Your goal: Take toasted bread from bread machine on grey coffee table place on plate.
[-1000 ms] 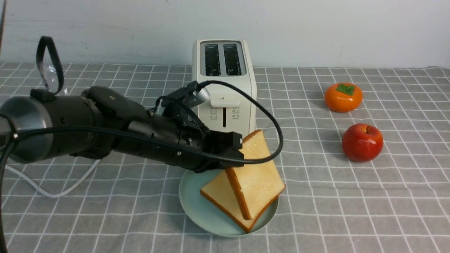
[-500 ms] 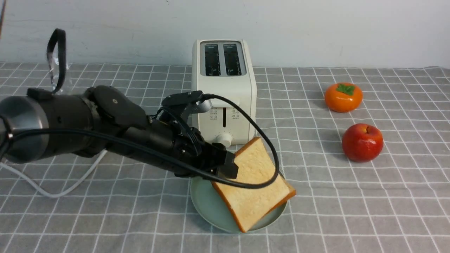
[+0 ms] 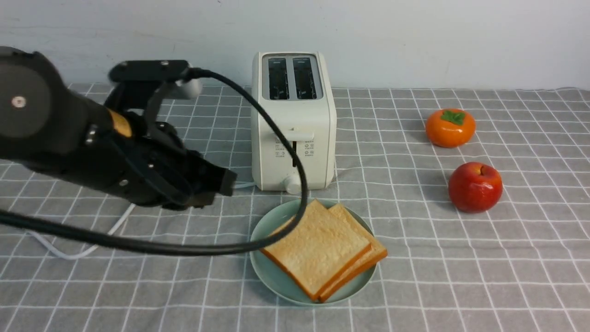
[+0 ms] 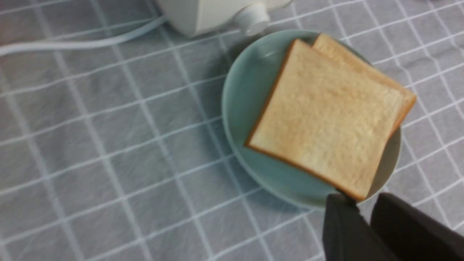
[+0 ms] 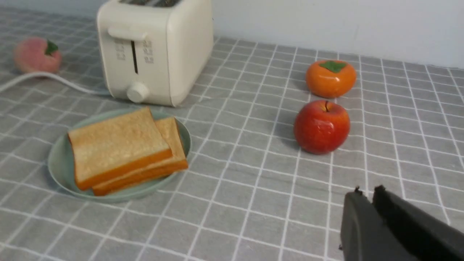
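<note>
Second toast slice (image 3: pixel 318 246) now lies flat on first, both on plate (image 3: pixel 272 276); left gripper (image 3: pixel 226 183) pulled back, closed, empty. Toaster (image 3: pixel 295 120) slots empty: task looks done. Right gripper (image 5: pixel 366 195) closed, idle.

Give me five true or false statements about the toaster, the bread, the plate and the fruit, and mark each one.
1. Both bread slices lie on the plate. True.
2. One slice is still in the toaster. False: both slots are empty.
3. The left gripper holds a slice. False: it is shut, holds nothing and is away from the plate.
4. The apple sits nearer the robot than the persimmon. True.
5. The plate is behind the toaster. False: it is in front of it.
</note>
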`<action>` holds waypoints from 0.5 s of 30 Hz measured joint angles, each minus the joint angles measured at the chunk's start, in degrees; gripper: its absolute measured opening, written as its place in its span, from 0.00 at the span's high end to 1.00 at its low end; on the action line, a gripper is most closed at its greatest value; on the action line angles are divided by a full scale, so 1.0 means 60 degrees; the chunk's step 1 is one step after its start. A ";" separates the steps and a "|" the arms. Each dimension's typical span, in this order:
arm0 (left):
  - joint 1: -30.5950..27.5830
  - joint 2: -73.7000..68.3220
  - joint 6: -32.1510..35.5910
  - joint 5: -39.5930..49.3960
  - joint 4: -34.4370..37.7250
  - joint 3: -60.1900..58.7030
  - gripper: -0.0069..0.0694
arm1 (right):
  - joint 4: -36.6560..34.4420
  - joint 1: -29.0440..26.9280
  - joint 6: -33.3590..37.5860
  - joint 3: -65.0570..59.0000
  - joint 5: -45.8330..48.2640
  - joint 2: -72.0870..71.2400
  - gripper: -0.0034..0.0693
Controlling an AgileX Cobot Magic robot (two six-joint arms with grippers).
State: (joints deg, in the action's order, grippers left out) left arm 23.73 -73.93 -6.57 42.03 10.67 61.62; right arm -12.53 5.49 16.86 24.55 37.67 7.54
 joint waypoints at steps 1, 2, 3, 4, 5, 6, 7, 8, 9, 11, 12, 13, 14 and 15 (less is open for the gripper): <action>0.0000 0.0506 -0.0625 0.0450 -0.0653 -0.0076 0.93 | 0.0196 0.0000 0.0009 0.0000 0.0146 0.0000 0.88; 0.0000 0.1086 -0.1022 0.0741 -0.1120 -0.0214 0.93 | 0.0259 0.0000 0.0009 0.0000 0.0265 0.0000 0.87; 0.0000 0.1367 -0.1221 0.0806 -0.1299 -0.0344 0.93 | 0.0272 0.0000 0.0009 0.0000 0.0319 0.0000 0.87; 0.0000 0.1765 -0.1347 0.0829 -0.1388 -0.0466 0.93 | 0.0272 0.0000 0.0009 0.0000 0.0391 0.0000 0.87; 0.0000 0.2201 -0.1525 0.0829 -0.1457 -0.0703 0.93 | 0.0272 0.0000 0.0009 0.0000 0.0456 0.0000 0.87; 0.0000 0.2906 -0.1685 0.0743 -0.1488 -0.0981 0.93 | 0.0279 0.0000 0.0009 0.0000 0.0483 0.0000 0.87; 0.0000 0.3514 -0.1855 0.0602 -0.1488 -0.1291 0.93 | 0.0279 0.0000 0.0009 0.0000 0.0507 0.0000 0.86; 0.0000 0.3761 -0.1918 0.0531 -0.1488 -0.1490 0.93 | 0.0279 0.0000 0.0009 0.0000 0.0532 0.0000 0.86; 0.0000 0.4823 -0.2166 0.0060 -0.1394 -0.2129 0.93 | 0.0283 0.0000 0.0016 -0.0009 0.0536 0.0000 0.86; 0.0000 0.5487 -0.2236 -0.0328 -0.1359 -0.2568 0.93 | 0.0304 0.0000 0.0016 -0.0009 0.0546 0.0000 0.85; 0.0000 0.6266 -0.2276 -0.0909 -0.1309 -0.3114 0.93 | 0.0316 0.0000 0.0016 -0.0009 0.0546 0.0000 0.85; 0.0000 0.6677 -0.2299 -0.1275 -0.1286 -0.3437 0.93 | 0.0316 0.0000 0.0016 -0.0009 0.0546 0.0000 0.85; 0.0000 0.7038 -0.2301 -0.1594 -0.1284 -0.3672 0.93 | 0.0316 0.0000 0.0016 -0.0009 0.0546 0.0000 0.85; 0.0000 0.7350 -0.2310 -0.1852 -0.1276 -0.3990 0.93 | 0.0316 0.0000 0.0016 -0.0009 0.0546 0.0000 0.85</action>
State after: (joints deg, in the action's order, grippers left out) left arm 23.73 -29.83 -20.43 30.92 3.02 37.68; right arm -10.63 5.49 16.96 24.50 40.95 7.54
